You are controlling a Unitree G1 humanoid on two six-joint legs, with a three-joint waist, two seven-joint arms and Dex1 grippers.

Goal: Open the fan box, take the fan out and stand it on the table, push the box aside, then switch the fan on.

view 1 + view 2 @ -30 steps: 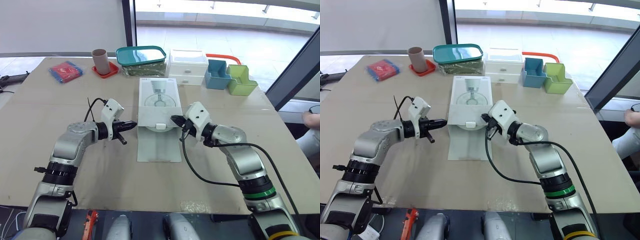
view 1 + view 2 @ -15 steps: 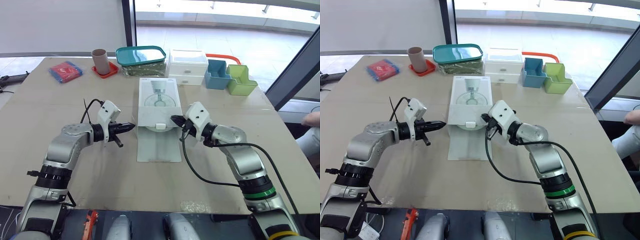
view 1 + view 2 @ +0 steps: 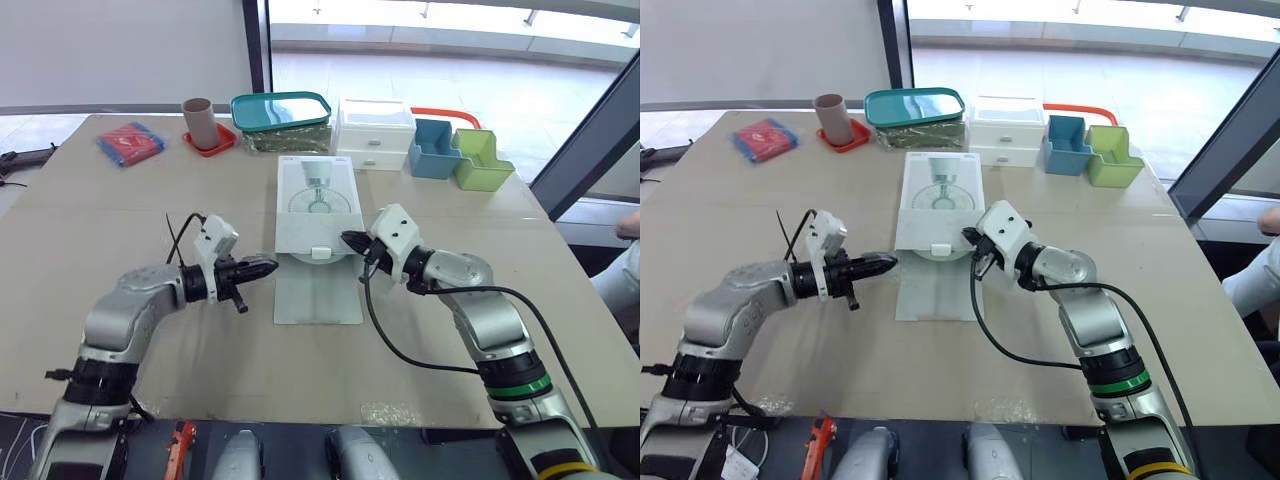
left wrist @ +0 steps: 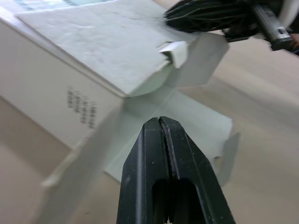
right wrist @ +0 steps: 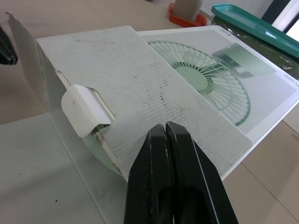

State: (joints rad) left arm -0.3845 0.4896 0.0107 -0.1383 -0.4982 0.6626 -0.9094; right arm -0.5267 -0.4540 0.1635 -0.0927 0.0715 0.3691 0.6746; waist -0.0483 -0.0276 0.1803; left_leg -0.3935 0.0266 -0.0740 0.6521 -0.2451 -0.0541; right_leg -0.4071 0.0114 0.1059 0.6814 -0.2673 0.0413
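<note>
Fingers of our left end effector [image 3: 266,266] are pressed together with nothing between them, and we see the same in the left wrist view, where the two black tips meet in one line. This end effector hovers low over the beige worktop [image 3: 120,220], just beside the left near corner of the flat white cardboard fan box printed with a green fan picture [image 3: 316,195], pointing toward it without touching. The box lies on its back in the middle of the worktop, its long side running away from us. Its near end is open: the long white lid flap [image 3: 318,290] lies flat on the worktop toward us, and a small white tuck tab [image 5: 86,110] stands up at the mouth. Under that tab we make out a pale green rounded edge [image 4: 150,84] inside the box. Our right end effector [image 3: 347,238] is likewise closed tight on nothing, its tips at the right near corner of the box, close to the upper panel; we cannot tell whether they touch it. Along the far edge stand a red folded packet [image 3: 131,142], a brown cup on a red coaster [image 3: 199,120], a teal-lidded container [image 3: 283,110], a white two-drawer unit [image 3: 376,132], a blue bin [image 3: 434,150] and a green bin [image 3: 481,160].
</note>
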